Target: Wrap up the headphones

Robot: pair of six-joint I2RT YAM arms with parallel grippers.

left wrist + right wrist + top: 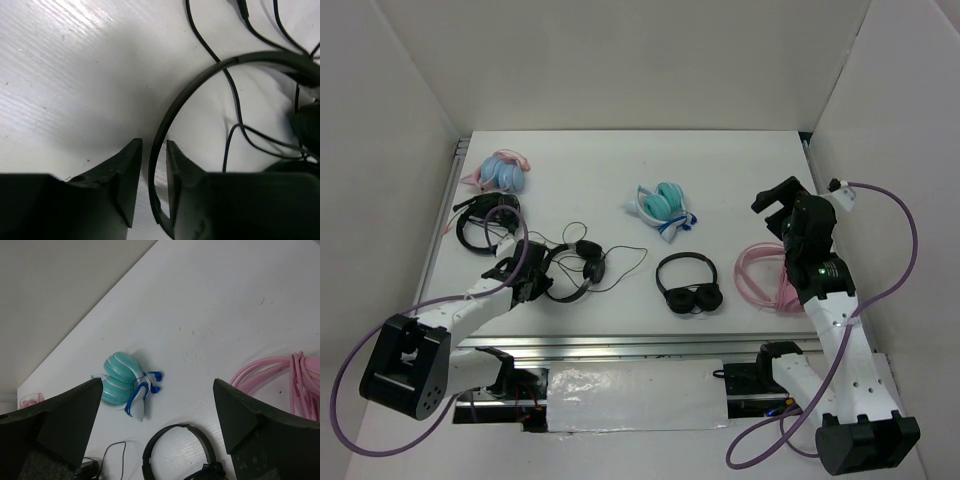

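The headphones (578, 268) lie at the left front of the table, black, with a thin headband (200, 80) and a long loose cable (625, 262) trailing right. My left gripper (542, 275) is down at the headband's left end. In the left wrist view its jaws (154, 142) stand narrow around the band, which runs between the fingertips with a sliver of table showing beside it. It is not clamped. My right gripper (775, 200) hovers wide open and empty over the right side of the table (157, 380).
A black pair without a cable (688, 285) (175, 450) lies at centre front. A teal-and-white pair (662, 205) (122, 382) sits behind it. Coiled pink cable (765, 275) (295, 380) lies under the right arm. A pink-and-blue pair (500, 172) and a black headset (485, 220) sit far left.
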